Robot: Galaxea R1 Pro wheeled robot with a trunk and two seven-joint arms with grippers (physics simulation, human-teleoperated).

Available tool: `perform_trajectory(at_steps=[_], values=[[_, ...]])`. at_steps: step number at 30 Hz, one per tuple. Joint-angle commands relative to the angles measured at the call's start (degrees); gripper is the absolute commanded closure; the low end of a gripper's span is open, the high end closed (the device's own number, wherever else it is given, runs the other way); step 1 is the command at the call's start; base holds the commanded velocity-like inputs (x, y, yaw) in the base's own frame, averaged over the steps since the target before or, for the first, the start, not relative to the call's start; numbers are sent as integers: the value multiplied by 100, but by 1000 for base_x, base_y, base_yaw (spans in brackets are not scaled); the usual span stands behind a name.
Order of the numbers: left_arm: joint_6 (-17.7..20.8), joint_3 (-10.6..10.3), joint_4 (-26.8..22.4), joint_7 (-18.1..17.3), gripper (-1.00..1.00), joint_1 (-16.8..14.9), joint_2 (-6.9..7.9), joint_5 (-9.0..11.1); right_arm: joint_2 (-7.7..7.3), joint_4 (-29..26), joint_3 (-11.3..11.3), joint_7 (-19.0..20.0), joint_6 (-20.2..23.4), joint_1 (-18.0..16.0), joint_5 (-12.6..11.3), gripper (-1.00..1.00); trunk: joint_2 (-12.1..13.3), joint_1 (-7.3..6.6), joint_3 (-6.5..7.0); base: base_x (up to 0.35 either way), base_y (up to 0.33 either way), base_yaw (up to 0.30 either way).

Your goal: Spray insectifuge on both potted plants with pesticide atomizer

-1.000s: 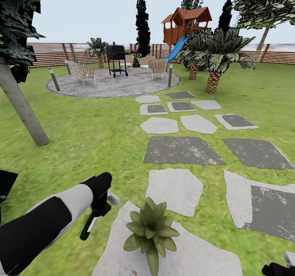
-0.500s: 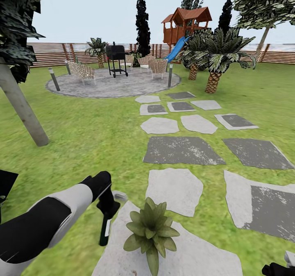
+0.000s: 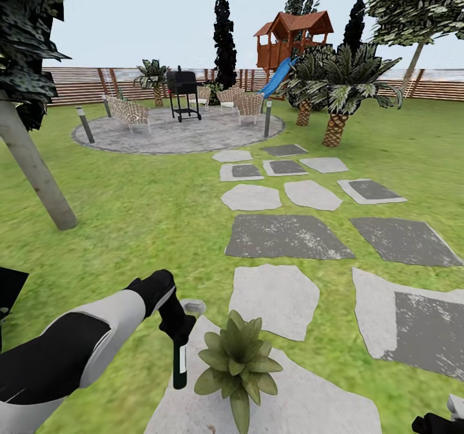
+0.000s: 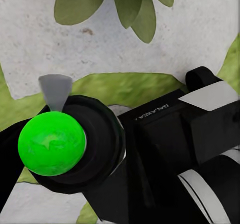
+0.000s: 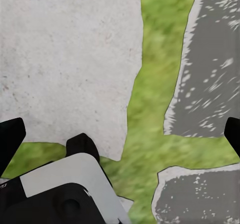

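Since 1 second ago the left gripper [image 3: 177, 325] has swung the pesticide atomizer [image 3: 180, 364] from a slant over the lawn [image 3: 142, 221] to hang upright, trigger head [image 3: 192, 306] up and pointing right toward the near potted plant [image 3: 237, 360] just beside it on the pale stepping stone [image 3: 303, 402]. Its fingers are clamped around the bottle's upper neck; the long axis runs vertical, base down, and the slim rigid bottle looks light, best held high by the collar. The right gripper [image 5: 120, 144] is empty and spread.
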Motion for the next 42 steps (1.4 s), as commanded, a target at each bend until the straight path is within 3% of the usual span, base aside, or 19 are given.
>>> perform_trajectory(at_steps=[1, 10, 14, 17, 23, 36, 42], values=[[11, -4, -6, -62, 100, -1, 1, -60, -1, -5, -4, 59, 16, -5, 53, -100, -3, 0, -5, 0, 0, 0], [7, -49, 10, -70, 100, 1, 4, -90, -2, -5, -10, 58, 16, -5, 53, -100, -3, 0, -5, 0, 0, 0], [10, -509, 8, -89, 100, 1, 0, -92, -2, -5, -11, 57, 16, -5, 53, -100, -3, 0, -5, 0, 0, 0], [9, -716, 1, -104, 100, 0, -1, -86, -2, -5, -14, 59, 16, -5, 53, -100, -3, 0, -5, 0, 0, 0], [6, -755, -21, -116, 100, 0, 8, -65, -2, 68, -18, 59, 16, -5, 55, -100, -3, 0, -5, 0, 0, -76], [6, -776, -43, -117, 100, 8, 13, -50, -2, 242, -11, 59, 16, -5, 56, -100, -3, 0, -5, 0, 0, -282], [6, -777, -37, -117, 100, 8, 12, -52, -2, 578, -3, 52, 16, -5, 61, -100, -3, 0, -5, 0, 0, -232]])
